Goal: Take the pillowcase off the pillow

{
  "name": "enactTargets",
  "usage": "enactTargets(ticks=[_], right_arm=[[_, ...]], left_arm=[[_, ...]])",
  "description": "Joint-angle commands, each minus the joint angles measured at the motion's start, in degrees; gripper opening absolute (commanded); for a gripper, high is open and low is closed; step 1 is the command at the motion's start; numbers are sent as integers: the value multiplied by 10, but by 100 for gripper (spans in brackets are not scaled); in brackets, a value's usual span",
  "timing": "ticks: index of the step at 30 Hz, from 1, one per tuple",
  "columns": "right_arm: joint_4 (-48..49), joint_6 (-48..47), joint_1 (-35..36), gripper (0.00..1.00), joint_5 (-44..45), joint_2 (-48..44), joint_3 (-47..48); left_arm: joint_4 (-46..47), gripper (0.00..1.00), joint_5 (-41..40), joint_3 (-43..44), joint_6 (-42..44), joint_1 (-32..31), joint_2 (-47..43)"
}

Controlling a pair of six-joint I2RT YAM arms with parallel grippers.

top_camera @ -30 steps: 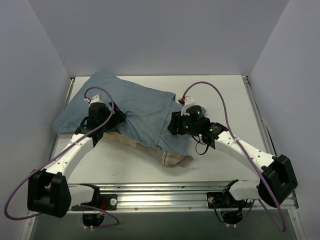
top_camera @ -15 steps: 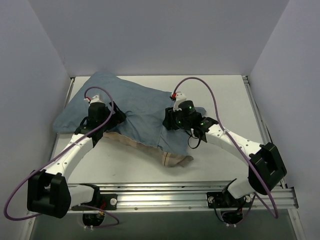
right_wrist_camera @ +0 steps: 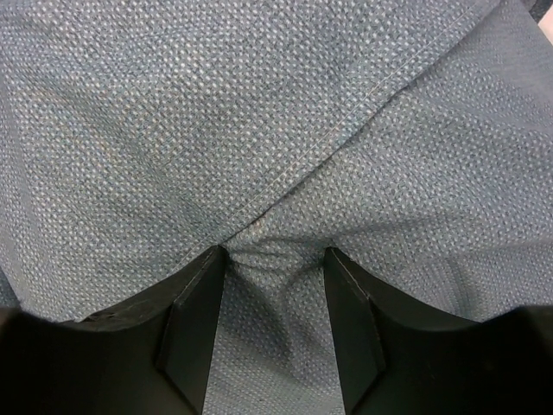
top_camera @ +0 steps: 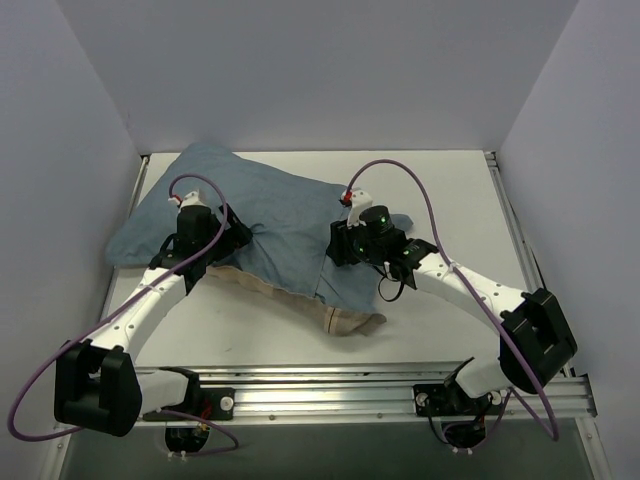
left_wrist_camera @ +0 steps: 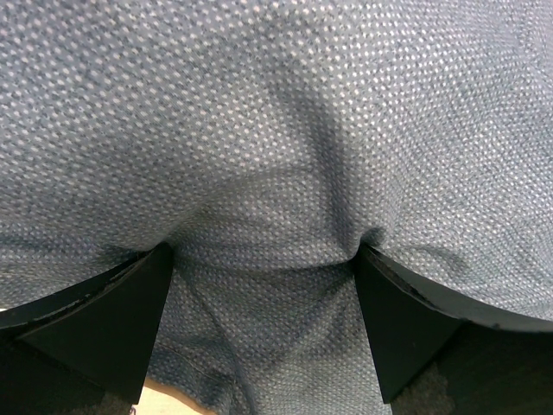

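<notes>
The blue pillowcase (top_camera: 285, 205) lies rumpled across the left and middle of the table, its beige lining (top_camera: 352, 322) showing along the near edge. The white pillow is hidden inside it. My left gripper (top_camera: 232, 240) presses into the cover near its near edge, the jaws set wide around a thick bunch of blue fabric (left_wrist_camera: 263, 294). My right gripper (top_camera: 336, 246) sits on the cover's right part, the jaws closer together on a puckered fold (right_wrist_camera: 275, 285) beside a seam (right_wrist_camera: 363, 104).
The white table (top_camera: 450, 190) is walled by grey panels at the left, back and right. A metal rail (top_camera: 330, 385) runs along the near edge by the arm bases. Purple cables loop above both wrists.
My right arm has shifted slightly left on the pillowcase's right part. The left arm and the fabric under it have stayed put.
</notes>
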Motion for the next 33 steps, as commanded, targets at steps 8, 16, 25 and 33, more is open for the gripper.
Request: enactTargets(ticks=[8,16,25,33], right_arm=[[19,-26,3,56,-58,9,-5],[68,-16,8,66,-74,28,24],[81,1,10,67,-1,41,45],[46,-3,-18,53,35,9,2]], left_arm=[[-13,94,9,-2,11,4,1],[-10,94,14,-5,9,4,3],[-7,94,16,-11,8,3,5],[-12,94,7,-10,7,4,1]])
